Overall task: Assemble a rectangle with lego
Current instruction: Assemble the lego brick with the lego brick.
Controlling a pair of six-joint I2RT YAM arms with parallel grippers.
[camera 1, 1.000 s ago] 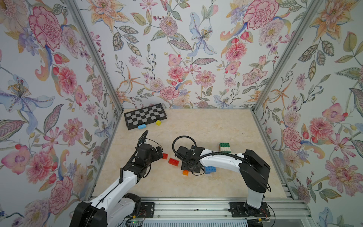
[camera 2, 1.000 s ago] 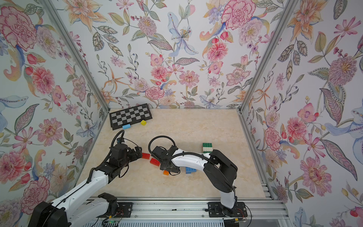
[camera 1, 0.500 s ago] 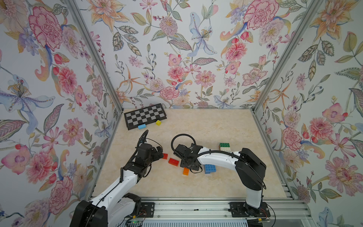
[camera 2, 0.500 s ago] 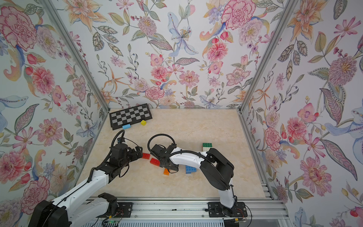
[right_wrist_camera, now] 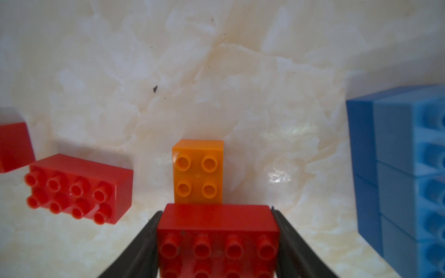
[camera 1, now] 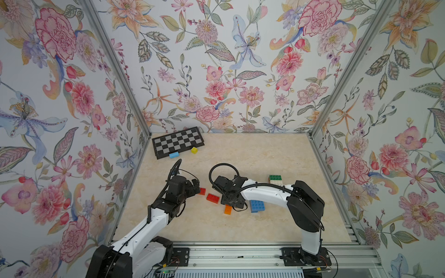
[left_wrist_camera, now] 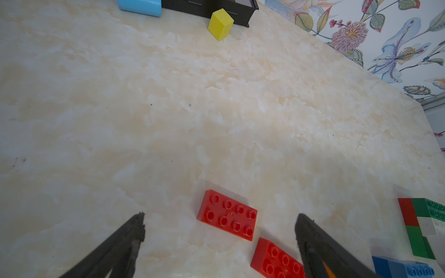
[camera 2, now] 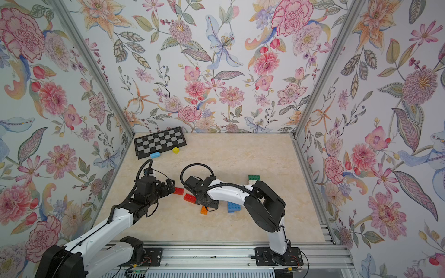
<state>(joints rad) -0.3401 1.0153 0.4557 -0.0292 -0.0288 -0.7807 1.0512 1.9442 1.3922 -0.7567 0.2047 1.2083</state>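
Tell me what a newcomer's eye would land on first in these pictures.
The loud floral wallpaper on all three walls grabs the eye first. Next come the two arms meeting mid-table among scattered bricks: the right gripper is clamped on a red brick close by an orange brick, while the left gripper hangs open near a loose red brick. A checkerboard lies in the far left corner.

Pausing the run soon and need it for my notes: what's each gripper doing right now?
Left gripper: open, holding nothing.
Right gripper: shut on a red brick.
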